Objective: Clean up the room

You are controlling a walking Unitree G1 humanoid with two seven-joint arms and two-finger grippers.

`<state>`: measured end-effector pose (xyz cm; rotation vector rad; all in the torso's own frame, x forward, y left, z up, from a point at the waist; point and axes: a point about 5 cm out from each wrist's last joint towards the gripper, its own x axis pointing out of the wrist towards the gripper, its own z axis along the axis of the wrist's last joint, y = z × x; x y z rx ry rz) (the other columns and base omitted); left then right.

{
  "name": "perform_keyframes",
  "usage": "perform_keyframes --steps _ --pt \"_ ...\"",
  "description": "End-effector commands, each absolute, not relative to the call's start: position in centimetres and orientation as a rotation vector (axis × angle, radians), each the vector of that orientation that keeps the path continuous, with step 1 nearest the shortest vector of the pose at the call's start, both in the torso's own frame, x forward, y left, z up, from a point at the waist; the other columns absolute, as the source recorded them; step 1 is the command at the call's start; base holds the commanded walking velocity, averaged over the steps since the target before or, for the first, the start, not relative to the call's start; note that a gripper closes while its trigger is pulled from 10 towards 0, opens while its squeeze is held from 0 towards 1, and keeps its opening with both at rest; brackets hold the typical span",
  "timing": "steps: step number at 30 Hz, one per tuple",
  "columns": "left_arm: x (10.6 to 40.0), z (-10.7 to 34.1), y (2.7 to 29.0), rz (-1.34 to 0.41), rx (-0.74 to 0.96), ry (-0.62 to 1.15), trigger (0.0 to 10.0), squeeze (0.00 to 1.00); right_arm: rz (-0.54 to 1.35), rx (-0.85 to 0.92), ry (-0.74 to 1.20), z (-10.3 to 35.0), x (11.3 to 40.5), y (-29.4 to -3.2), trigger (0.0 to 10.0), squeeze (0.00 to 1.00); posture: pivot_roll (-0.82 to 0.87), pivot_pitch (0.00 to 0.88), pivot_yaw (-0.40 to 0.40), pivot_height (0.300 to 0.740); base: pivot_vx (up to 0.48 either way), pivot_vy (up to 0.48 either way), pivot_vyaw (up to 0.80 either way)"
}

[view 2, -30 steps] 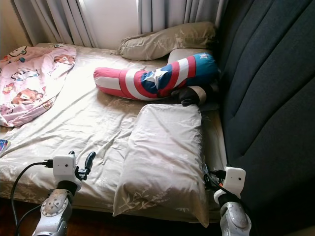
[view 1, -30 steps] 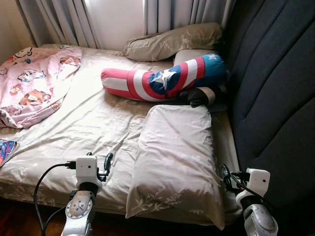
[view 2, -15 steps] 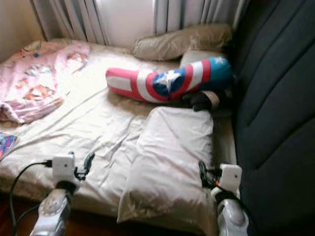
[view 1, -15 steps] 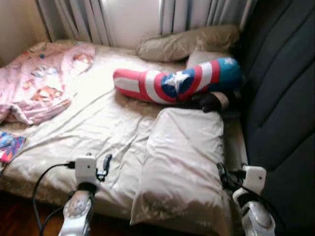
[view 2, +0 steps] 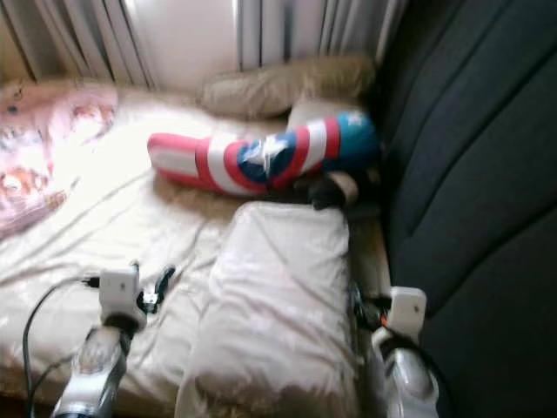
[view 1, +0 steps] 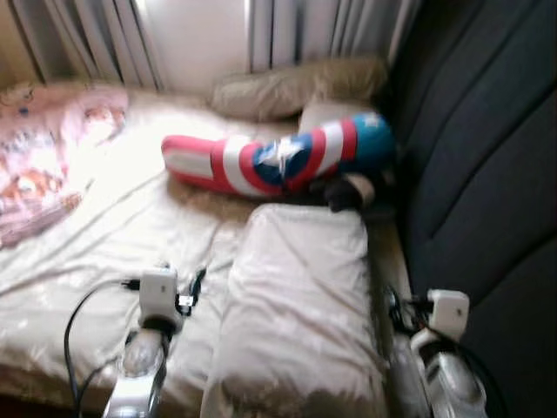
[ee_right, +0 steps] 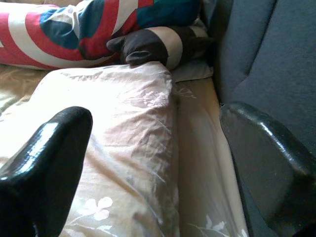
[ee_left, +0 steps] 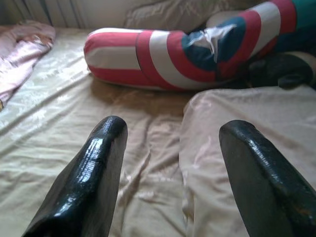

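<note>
- The robot stands at the long edge of a bed (view 1: 104, 261) covered in a pale beige floral sheet, both arms raised low over the near side.
- A large beige floral pillow (view 1: 300, 305) lies lengthwise between the two arms, its far end near the headboard side and its near end reaching the mattress edge. I take it for the thing to be straightened first.
- The left claw (ee_left: 170, 173) hovers open just beside the pillow's left edge, one black finger (ee_left: 91, 173) over bare sheet and the other over the pillow's border.
- The right claw (ee_right: 153, 168) is open too, spanning the pillow's right edge and the narrow strip of sheet against the dark grey upholstered headboard (view 1: 487, 157). The arms look set to take the pillow from both sides.
- Beyond it rests a long bolster in red, white and blue stripes with a star (view 1: 278, 157), with a dark brown and tan cushion (ee_right: 158, 44) tucked under its end.
- A second beige pillow (view 1: 296, 85) sits against the grey curtains (view 1: 331, 30).
- A pink cartoon-print blanket (view 1: 43, 165) is bunched at the far left; the head views are blurred, so its folds are hard to read.
</note>
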<state>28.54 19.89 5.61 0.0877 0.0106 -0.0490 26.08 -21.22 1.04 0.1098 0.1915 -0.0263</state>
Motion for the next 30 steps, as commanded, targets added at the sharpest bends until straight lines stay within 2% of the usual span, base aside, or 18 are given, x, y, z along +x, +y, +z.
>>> perform_keyframes --steps 1,10,12,16,24,30 --pt "28.68 5.68 19.10 -0.075 0.074 0.012 10.0 0.00 -0.053 0.107 0.203 0.96 25.79 -22.11 10.0 0.00 0.03 0.016 -0.082 0.740 0.000 0.000 0.00" --pt "28.76 5.65 19.19 -0.074 0.078 0.027 10.0 0.00 -0.051 0.109 0.209 0.95 25.83 -22.09 10.0 0.00 0.03 0.018 -0.087 0.740 0.000 0.000 0.00" --pt "28.70 5.62 19.23 -0.072 0.078 0.030 10.0 0.00 -0.055 0.112 0.217 0.82 25.71 -22.18 10.0 0.00 0.04 0.013 -0.088 0.740 0.000 0.358 0.00" --pt "28.65 5.67 19.38 -0.075 0.085 0.030 10.0 0.00 -0.072 0.131 0.239 0.54 25.65 -22.35 10.0 0.00 0.03 0.015 -0.083 0.740 0.000 0.410 -0.57" --pt "28.79 5.84 19.06 -0.092 0.084 0.026 10.0 0.00 -0.065 0.131 0.231 0.64 25.71 -22.05 10.0 0.00 0.02 0.015 -0.073 0.740 0.000 0.000 -0.71" --pt "28.83 5.95 19.00 -0.099 0.094 0.024 10.0 0.00 -0.064 0.132 0.223 0.62 25.60 -21.92 10.0 0.00 0.03 0.020 -0.072 0.740 0.000 0.000 -0.15"
